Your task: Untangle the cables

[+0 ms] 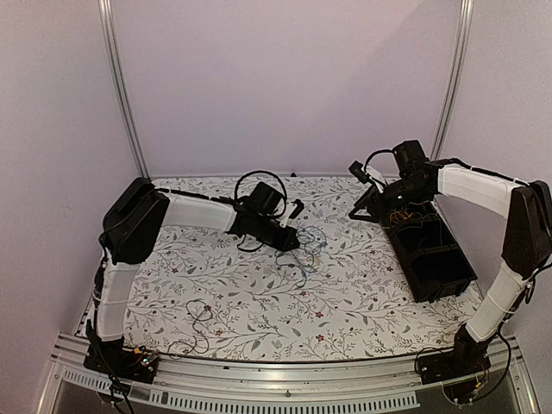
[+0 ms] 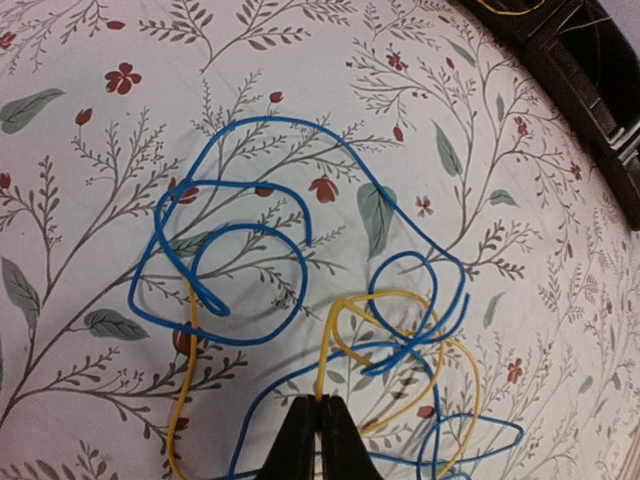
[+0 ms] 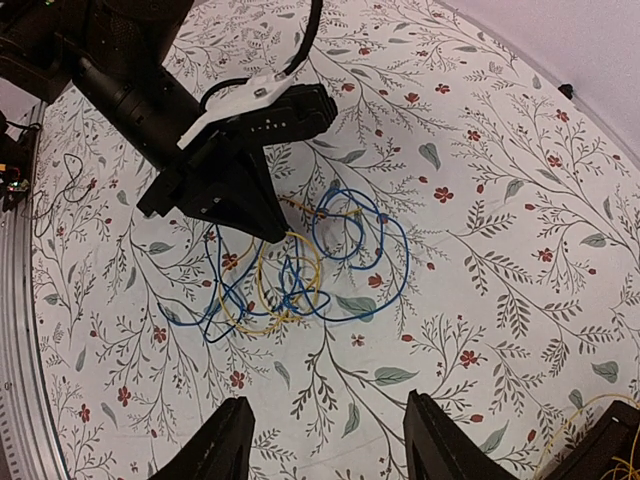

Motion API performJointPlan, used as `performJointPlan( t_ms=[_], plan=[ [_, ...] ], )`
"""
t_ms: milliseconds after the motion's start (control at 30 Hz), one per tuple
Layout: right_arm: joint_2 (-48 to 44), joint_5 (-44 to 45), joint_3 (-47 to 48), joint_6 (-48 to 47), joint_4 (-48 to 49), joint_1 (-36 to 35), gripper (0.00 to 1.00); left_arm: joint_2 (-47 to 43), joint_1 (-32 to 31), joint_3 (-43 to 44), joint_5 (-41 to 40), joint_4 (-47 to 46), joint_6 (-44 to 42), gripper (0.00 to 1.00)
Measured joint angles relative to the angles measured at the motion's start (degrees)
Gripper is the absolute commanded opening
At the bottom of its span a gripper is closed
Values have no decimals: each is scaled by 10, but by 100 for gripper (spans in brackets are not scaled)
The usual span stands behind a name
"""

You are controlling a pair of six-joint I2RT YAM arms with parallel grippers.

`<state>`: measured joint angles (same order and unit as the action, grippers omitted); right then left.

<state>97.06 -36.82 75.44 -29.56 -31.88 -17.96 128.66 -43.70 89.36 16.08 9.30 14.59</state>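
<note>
The cables are thin blue and yellow wires, looped loosely over each other on the floral tablecloth; they also show mid-table and in the right wrist view. My left gripper is down on the tangle with its jaws shut on a yellow cable, which rises from between the tips. In the top view the left gripper sits at the tangle's left edge. My right gripper hangs open and empty, high above the cloth, well right of the cables, just left of a black bin.
The black bin holds more yellow wires; its corner also shows in the left wrist view. A thin dark wire lies apart near the front left edge. A thick black robot cable loops over the left wrist.
</note>
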Motion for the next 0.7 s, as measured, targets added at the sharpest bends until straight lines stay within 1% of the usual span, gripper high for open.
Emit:
performJointPlan(
  t_ms=[33, 167, 300, 367, 467, 633, 700],
  plan=[
    [0, 0, 0, 0, 0, 0, 55, 0, 0, -1, 0, -1, -2, 0],
    [0, 0, 0, 0, 0, 0, 55, -8, -1, -19, 0, -19, -3, 0],
    [3, -1, 12, -1, -10, 0, 58, -43, -2, -50, -1, -33, -7, 0],
    [6, -3, 28, -3, -17, 0, 59, -87, -3, -76, 0, -49, -15, 0],
    [11, -15, 73, -14, -39, 0, 61, -153, -8, -91, 0, -71, -32, 0],
    [19, -58, 169, -26, -62, 0, 74, -264, -19, -89, 2, -121, -70, 0],
    [19, -81, 204, -29, -67, -2, 76, -281, -22, -80, 2, -129, -81, 0]
  ],
)
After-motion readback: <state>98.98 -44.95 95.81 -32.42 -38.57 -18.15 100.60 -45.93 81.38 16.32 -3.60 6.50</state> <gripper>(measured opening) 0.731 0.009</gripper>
